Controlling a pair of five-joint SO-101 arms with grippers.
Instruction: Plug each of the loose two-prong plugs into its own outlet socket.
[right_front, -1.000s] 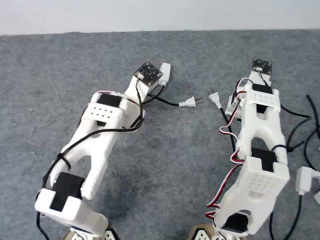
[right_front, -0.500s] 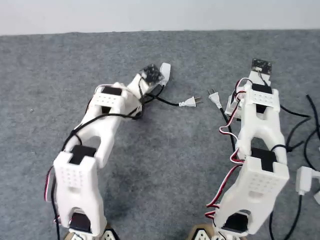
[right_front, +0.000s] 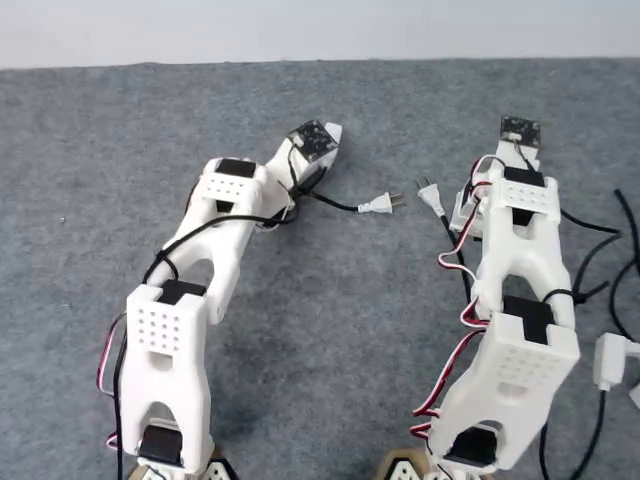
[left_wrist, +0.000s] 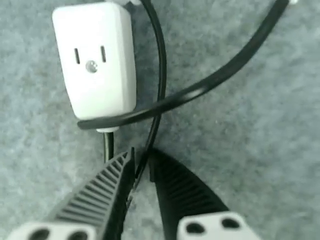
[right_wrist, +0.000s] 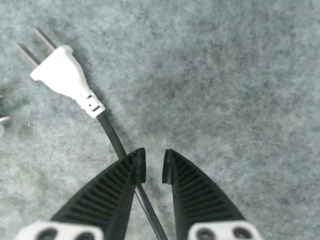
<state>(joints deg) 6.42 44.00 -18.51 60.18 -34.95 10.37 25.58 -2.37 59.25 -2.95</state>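
Nothing seated yet: socket (left_wrist: 95, 65) empty just ahead of left gripper (left_wrist: 141, 160), grasp impossible to tell; right gripper (right_wrist: 154, 162) barely parted, empty, just behind loose plug (right_wrist: 62, 75).

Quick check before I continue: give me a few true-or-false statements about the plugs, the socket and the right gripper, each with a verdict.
1. The plug near the left arm lies loose on the carpet. True.
2. The right gripper holds the second plug. False: that plug lies on the carpet beyond the fingertips, ungripped.
3. The outlet socket in the left wrist view has a plug in it. False: both slots are bare.
4. A black cable crosses over one end of that socket. True.
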